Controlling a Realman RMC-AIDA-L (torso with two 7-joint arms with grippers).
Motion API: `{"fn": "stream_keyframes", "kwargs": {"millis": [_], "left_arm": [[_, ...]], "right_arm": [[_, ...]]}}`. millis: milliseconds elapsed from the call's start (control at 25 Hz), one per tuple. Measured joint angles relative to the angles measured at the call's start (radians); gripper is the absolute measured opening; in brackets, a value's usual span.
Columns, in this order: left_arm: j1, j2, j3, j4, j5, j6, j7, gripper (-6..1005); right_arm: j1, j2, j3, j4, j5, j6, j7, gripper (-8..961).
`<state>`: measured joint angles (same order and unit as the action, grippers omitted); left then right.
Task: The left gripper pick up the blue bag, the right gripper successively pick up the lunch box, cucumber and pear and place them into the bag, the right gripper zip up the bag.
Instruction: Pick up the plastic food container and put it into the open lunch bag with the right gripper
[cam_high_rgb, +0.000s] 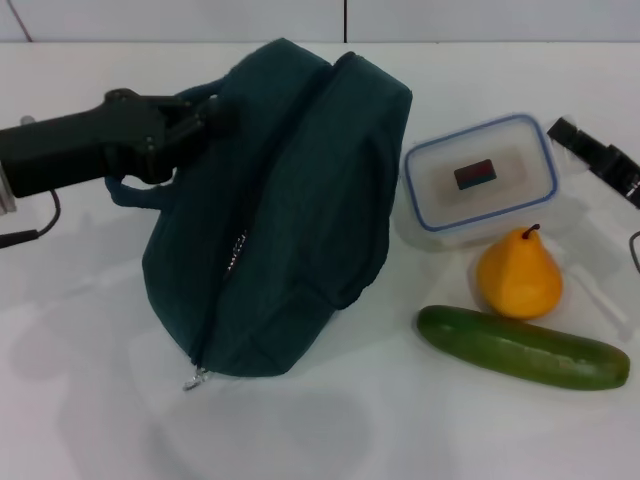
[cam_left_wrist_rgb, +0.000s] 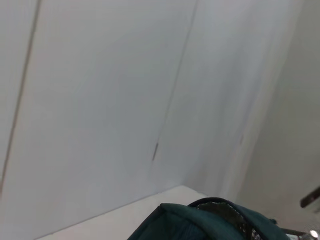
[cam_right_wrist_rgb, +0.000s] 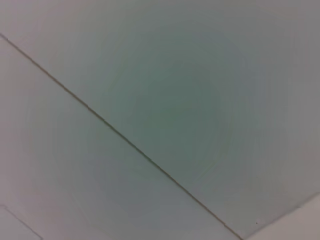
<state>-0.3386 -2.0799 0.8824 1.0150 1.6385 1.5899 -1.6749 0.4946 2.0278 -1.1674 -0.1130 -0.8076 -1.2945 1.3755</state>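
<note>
While the black two-fingered left gripper (cam_high_rgb: 205, 115) clamps a rope handle of the soft dark teal-blue fabric bag (cam_high_rgb: 290, 210) mid-worktop, the zipper lies open. Clear blue-rimmed plastic lunch box (cam_high_rgb: 480, 178), yellow-orange pear (cam_high_rgb: 518, 278) and long dark green cucumber (cam_high_rgb: 522, 347) sit toward the right edge. Whether the black right gripper (cam_high_rgb: 595, 155) at that edge is wide or narrow, I cannot tell.

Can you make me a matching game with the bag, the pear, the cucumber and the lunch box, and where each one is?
Things:
1. blue bag
2. pear
3. cucumber
4. lunch box

Places:
A. nearest the front edge, lying flat
B. between the lunch box and the cucumber
C. at the left tool, tipped over
D. farthest back on the right side

Pairs: 1-C, 2-B, 3-A, 4-D
</note>
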Motion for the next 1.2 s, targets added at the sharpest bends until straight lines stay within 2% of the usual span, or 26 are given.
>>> {"fn": "stream_keyframes", "kwargs": {"millis": [440, 880, 1040, 1200], "left_arm": [[-0.054, 0.002, -0.016, -0.122, 0.004, -0.08, 0.036, 46], [-0.043, -0.003, -0.018, -0.149, -0.018, -0.101, 0.128, 46], [-0.043, -0.005, -0.019, -0.177, -0.033, -0.103, 0.185, 46], [-0.05, -0.004, -0.024, -0.21, -0.047, -0.104, 0.207, 46]], "right_arm": [[-0.027, -0.01, -0.002, -0.099, -0.001, -0.054, -0.087, 97], [-0.016, -0.014, -0.001, -0.194, -0.003, -0.069, -0.08, 97], [0.002, -0.018, -0.002, -0.234, -0.002, -0.071, -0.041, 98], [0.05, -0.024, -0.006, -0.246, -0.002, -0.073, -0.004, 98]]}}
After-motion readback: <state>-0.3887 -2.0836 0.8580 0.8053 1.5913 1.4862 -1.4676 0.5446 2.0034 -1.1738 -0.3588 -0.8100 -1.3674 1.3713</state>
